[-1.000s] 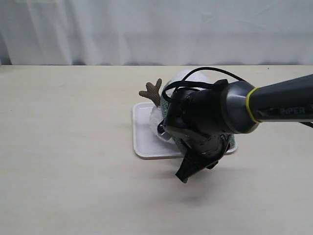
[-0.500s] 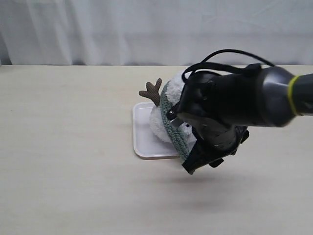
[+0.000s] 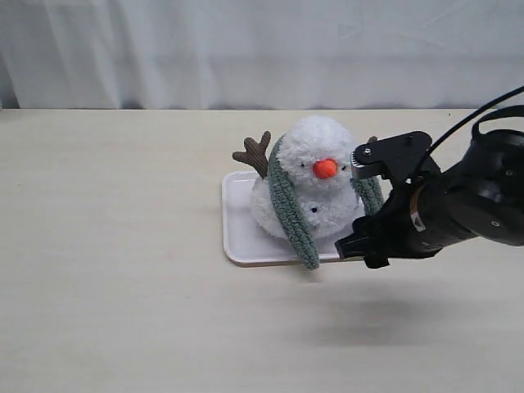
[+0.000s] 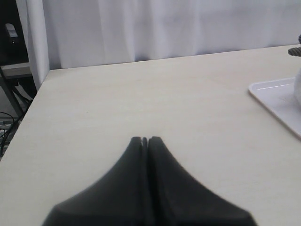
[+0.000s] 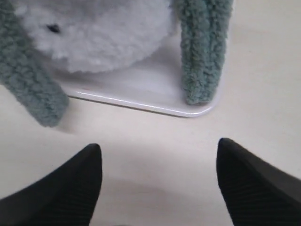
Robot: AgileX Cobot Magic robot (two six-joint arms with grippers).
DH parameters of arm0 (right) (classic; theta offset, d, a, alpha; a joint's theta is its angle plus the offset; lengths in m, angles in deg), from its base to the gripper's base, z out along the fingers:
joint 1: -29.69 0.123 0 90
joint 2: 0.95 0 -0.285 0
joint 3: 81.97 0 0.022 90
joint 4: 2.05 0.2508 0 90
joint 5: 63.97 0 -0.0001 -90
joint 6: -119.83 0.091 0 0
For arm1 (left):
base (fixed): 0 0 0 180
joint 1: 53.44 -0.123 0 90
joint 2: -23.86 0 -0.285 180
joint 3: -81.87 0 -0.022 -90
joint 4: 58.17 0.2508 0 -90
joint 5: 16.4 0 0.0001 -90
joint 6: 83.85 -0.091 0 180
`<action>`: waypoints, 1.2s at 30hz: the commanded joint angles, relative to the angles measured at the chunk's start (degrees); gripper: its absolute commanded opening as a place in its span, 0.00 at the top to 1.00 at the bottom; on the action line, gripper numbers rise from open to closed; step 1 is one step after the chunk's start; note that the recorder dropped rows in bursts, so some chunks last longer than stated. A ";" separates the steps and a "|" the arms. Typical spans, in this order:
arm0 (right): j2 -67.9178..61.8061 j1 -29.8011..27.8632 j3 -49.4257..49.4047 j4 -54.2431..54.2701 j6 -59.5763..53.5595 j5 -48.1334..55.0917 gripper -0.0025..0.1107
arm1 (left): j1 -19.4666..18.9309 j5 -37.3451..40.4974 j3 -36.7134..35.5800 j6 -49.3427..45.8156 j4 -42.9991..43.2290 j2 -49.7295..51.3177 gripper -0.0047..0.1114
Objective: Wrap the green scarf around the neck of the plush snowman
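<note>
Okay, the snowman (image 3: 307, 196) sits upright on the white tray (image 3: 237, 241), facing the exterior camera. The green scarf (image 3: 291, 214) is draped round the back of its neck (image 3: 309, 187) with both ends hanging down the front, so its own weight holds it there and nothing grips it. One end runs down the body on the view's left and overhangs the tray's front edge above the table (image 3: 123, 286). The other end is partly hidden behind my right arm in the exterior view, and the right wrist view shows its tip resting on the tray near the corner. The ends aren't crossed in front, so I'd call it a drape more than a full wrap, close to done. My right gripper (image 5: 158, 147) hovers just off the tray's front corner, fingers (image 5: 70, 188) spread wide, nothing between them. My left gripper (image 4: 145, 140) sits well apart over the table, fingers pressed together, empty. There's open table in front and to both sides, with the curtain (image 3: 246, 49) behind. The tight spot is the tray rim and the overhanging scarf tip near my right fingers. A snag there could drag the scarf off, I reckon.
</note>
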 commanded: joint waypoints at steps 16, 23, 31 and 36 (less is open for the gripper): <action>-9.57 -13.15 -0.01 -9.22 -4.62 -22.89 0.41 | 0.05 -0.64 -0.19 -0.03 -0.02 -0.16 0.96; -13.68 -13.15 -0.01 -10.31 -4.62 -30.69 0.41 | 0.05 -0.64 -0.19 -0.03 -0.02 -0.16 0.96; -17.34 -13.15 -0.01 -8.94 -4.62 -32.21 0.58 | 0.05 -0.64 -0.19 -0.03 -0.02 -0.16 0.96; -16.85 -13.15 -0.01 -8.70 -4.11 -27.16 0.79 | 0.05 -0.64 -0.19 -0.03 -0.02 -0.16 0.96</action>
